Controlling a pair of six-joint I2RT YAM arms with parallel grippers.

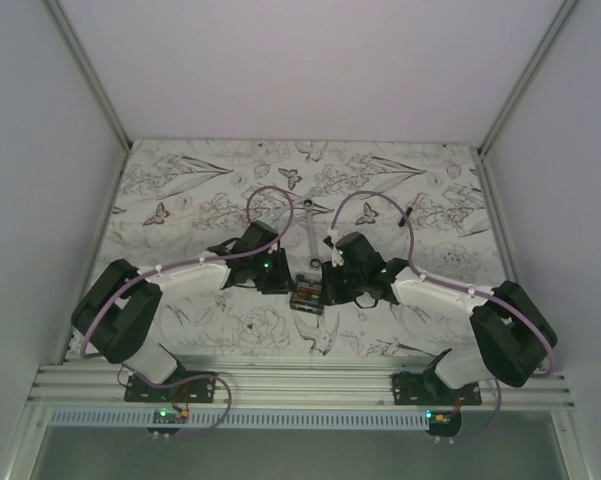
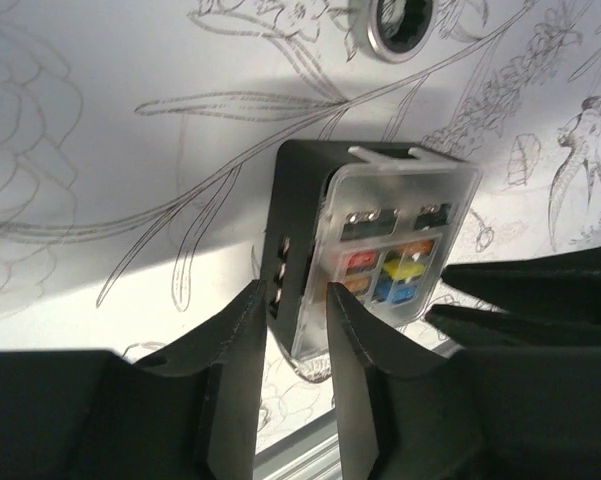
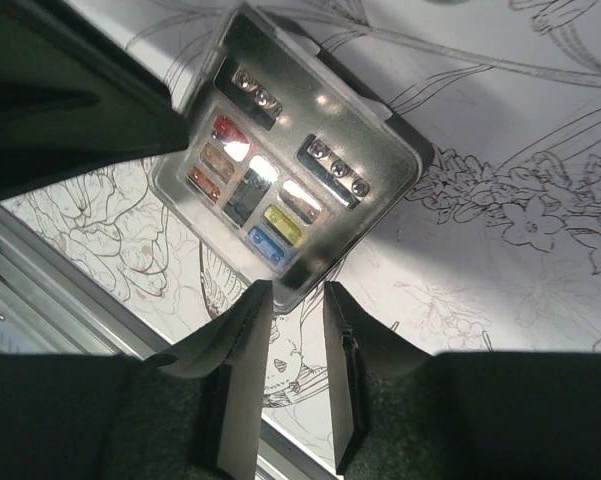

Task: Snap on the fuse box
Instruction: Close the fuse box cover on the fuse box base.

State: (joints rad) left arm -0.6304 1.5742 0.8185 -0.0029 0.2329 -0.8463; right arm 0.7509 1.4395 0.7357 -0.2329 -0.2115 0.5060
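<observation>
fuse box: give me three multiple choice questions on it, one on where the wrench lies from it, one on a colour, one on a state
1. In the top view, where is the wrench from the fuse box?
A. on its far side
B. on its near side
C. on top of it

2. What colour is the lid?
A. red
B. clear
C. solid black

3. How does the lid sit now?
A. lying apart from the box
B. standing on edge beside the box
C. on the box, over the fuses

Answers:
1 A, since the silver wrench lies beyond the box, farther from the arms.
2 B, since red, orange, yellow and blue fuses show through it in both wrist views.
3 C, since the lid covers the fuse rows; whether it is snapped fully down cannot be told.
</observation>
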